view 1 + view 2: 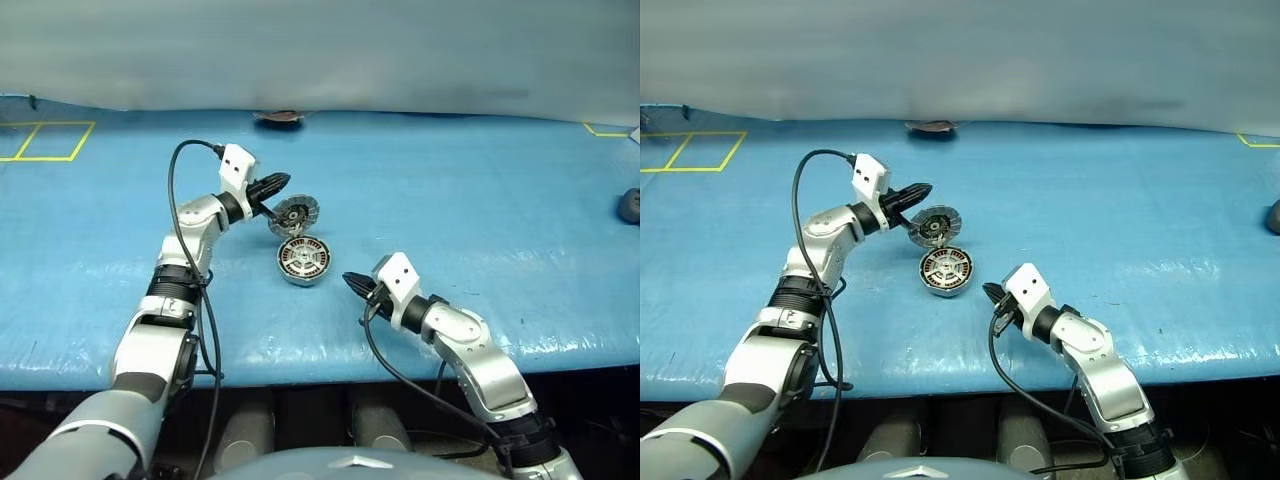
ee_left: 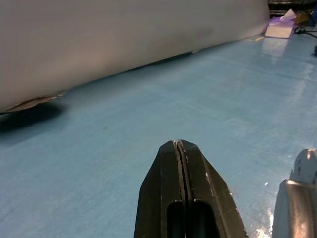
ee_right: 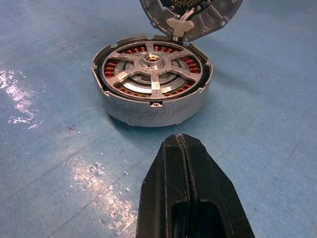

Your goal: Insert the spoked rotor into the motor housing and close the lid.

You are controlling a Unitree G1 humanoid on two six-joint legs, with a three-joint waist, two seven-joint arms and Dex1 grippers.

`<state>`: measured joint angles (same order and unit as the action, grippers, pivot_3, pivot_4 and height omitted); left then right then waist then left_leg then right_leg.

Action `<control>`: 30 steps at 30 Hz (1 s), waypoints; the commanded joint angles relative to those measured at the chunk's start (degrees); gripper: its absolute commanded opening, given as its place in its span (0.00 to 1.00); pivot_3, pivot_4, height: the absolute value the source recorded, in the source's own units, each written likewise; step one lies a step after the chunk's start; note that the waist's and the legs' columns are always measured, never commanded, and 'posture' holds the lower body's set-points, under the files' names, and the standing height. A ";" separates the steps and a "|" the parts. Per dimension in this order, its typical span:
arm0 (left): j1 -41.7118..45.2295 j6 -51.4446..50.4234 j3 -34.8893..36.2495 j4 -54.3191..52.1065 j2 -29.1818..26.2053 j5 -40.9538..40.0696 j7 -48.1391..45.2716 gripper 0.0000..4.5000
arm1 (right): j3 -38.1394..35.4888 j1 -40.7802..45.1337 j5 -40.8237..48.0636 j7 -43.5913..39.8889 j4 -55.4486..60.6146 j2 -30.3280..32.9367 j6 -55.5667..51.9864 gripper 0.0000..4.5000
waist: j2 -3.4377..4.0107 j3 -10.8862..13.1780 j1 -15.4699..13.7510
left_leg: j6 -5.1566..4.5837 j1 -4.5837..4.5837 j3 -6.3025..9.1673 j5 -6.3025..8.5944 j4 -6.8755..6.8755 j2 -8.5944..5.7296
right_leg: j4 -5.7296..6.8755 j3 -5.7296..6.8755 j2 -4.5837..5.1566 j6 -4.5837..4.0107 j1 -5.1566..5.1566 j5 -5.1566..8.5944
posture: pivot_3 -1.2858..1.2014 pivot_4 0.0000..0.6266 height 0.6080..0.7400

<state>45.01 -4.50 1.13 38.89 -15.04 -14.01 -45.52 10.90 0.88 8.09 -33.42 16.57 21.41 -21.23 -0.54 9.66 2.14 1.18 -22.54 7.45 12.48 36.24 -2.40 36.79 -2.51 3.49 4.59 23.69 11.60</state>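
The motor housing [image 3: 153, 87] is a short round silver can standing on the blue table. Inside it lies the spoked rotor [image 3: 151, 69], over the copper winding ring. The lid [image 1: 294, 216] stands raised on its hinge at the housing's far side, with its grey ribbed inner face towards me. My left gripper [image 1: 284, 181] is shut and empty, and its tips are just behind the lid's upper left edge. In the left wrist view the lid's rim [image 2: 297, 198] shows beside the shut fingers [image 2: 179, 148]. My right gripper [image 1: 350, 279] is shut and empty, a short way to the right of the housing and nearer me.
The blue table cover [image 1: 480, 200] reaches back to a pale sheet at the far edge. A small dark object [image 1: 279, 117] lies at that far edge. Another dark object [image 1: 629, 205] sits at the far right. Yellow tape lines [image 1: 45, 140] mark the far left.
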 commanded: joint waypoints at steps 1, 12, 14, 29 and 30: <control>2.18 -1.08 2.22 -2.52 0.98 -4.04 -3.73 0.01 | -0.13 -0.04 0.16 0.42 2.68 -0.26 1.46 0.00 | 0.00 0.00 0.01 | 0.00 0.00 0.00 0.00 0.00 0.00 | 0.01 0.01 0.00 0.00 0.00 0.00 | 0.52 0.24 1.00; -0.50 -11.36 -1.89 -9.16 0.53 -5.28 -11.60 0.01 | -0.37 0.12 -0.69 1.80 2.62 -0.44 1.88 0.00 | 0.00 0.00 0.08 | 0.00 0.01 0.00 0.00 0.00 0.00 | 0.01 0.00 -0.01 0.00 -0.01 0.00 | 0.52 0.24 1.00; -1.20 -12.13 -2.51 -9.86 0.48 -4.96 -11.79 0.01 | -0.45 0.10 -0.72 1.91 2.55 -0.46 1.98 0.00 | 0.00 0.00 0.10 | 0.00 0.02 0.00 0.00 0.00 0.00 | 0.02 0.00 -0.01 0.00 -0.01 0.00 | 0.52 0.24 1.00; -6.88 -16.17 -6.87 -15.72 -0.21 -3.60 -12.97 0.01 | -1.26 0.28 -1.21 4.47 1.80 -0.99 3.40 0.00 | 0.00 0.00 0.00 | 0.00 0.02 0.00 0.00 0.01 0.00 | 0.02 -0.01 -0.01 -0.01 -0.01 0.00 | 0.52 0.24 1.00; -7.41 -16.30 -7.25 -16.15 -0.27 -3.46 -12.95 0.01 | -1.26 0.27 -1.40 4.76 1.71 -1.06 3.56 0.00 | 0.00 0.00 0.02 | 0.00 0.02 0.00 0.00 0.01 0.01 | 0.02 -0.01 -0.01 -0.01 -0.02 0.00 | 0.52 0.24 1.00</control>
<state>37.97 -20.63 -5.47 25.54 -14.90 -17.88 -57.69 10.64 0.85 6.89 -29.39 16.55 20.58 -19.14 -0.54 9.66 2.16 1.18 -22.52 7.46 12.48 36.25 -2.40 36.81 -2.52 3.48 4.58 23.68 11.60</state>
